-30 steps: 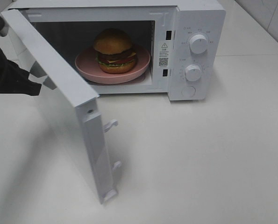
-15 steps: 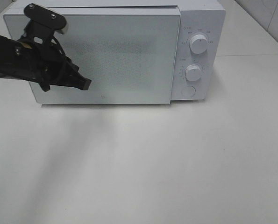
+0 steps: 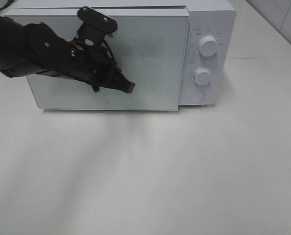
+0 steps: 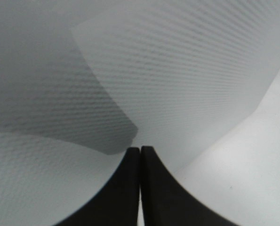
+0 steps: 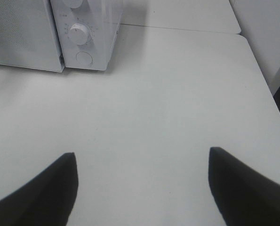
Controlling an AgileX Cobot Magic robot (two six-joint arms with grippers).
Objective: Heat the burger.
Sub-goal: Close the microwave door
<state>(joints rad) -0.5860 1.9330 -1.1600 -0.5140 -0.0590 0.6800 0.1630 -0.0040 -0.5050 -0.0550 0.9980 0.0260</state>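
- A plain white tabletop [image 3: 184,171] carries a white microwave [image 3: 211,17] against the back edge; its frosted door [image 3: 155,44] is nearly shut, still slightly ajar.
- The burger shows in no view. It is presumably inside, behind that door, though the frosting hides it.
- What is left, by my reading, is pushing the door fully shut, then setting the heat. The upper dial [image 3: 208,46] and lower dial [image 3: 202,76] sit on the panel to the right of the door.
- The left gripper [image 3: 128,88] hangs just before the door's middle with its fingers pressed together on nothing — the dials lie to its right, past the door's edge.
- The right gripper [image 5: 142,153] is spread wide and empty over bare table, out of the overhead view. Its camera sees the lower dial well ahead and off to one side, so neither arm is at the panel yet.
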